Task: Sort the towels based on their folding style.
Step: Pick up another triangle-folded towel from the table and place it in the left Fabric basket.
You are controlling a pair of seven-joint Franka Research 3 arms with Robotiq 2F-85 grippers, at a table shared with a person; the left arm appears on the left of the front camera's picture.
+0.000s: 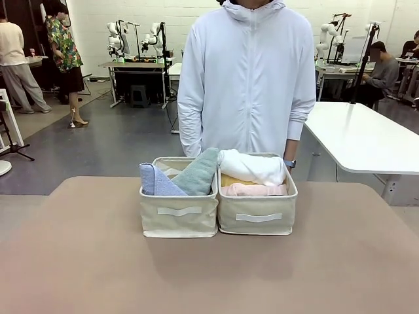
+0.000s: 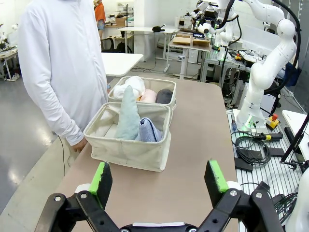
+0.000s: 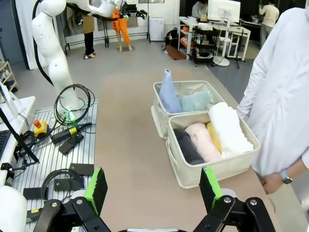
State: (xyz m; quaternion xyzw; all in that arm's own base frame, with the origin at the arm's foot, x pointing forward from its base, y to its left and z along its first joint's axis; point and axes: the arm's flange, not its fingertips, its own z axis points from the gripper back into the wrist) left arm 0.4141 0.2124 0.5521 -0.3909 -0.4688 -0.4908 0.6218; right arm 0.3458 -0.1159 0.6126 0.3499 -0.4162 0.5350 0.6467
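Observation:
Two beige fabric baskets stand side by side on the brown table. The left basket [image 1: 179,214] holds the two cone-folded towels: a light blue one [image 1: 155,180] and a grey-green one [image 1: 198,173]. The right basket [image 1: 257,216] holds rolled towels: white [image 1: 252,166], pink [image 1: 254,190], yellow [image 1: 232,180] and, in the right wrist view, dark grey [image 3: 188,147]. My left gripper [image 2: 161,182] hangs open above the table's left end, well short of the cone basket [image 2: 129,150]. My right gripper [image 3: 154,189] is open too, off the rolled-towel basket [image 3: 212,166].
A person in a white jacket [image 1: 247,78] stands at the far edge behind the baskets, one hand [image 3: 273,182] by the table edge. The other arm's base [image 2: 263,82] and cables lie beyond the table's end. A white table [image 1: 366,134] stands far right.

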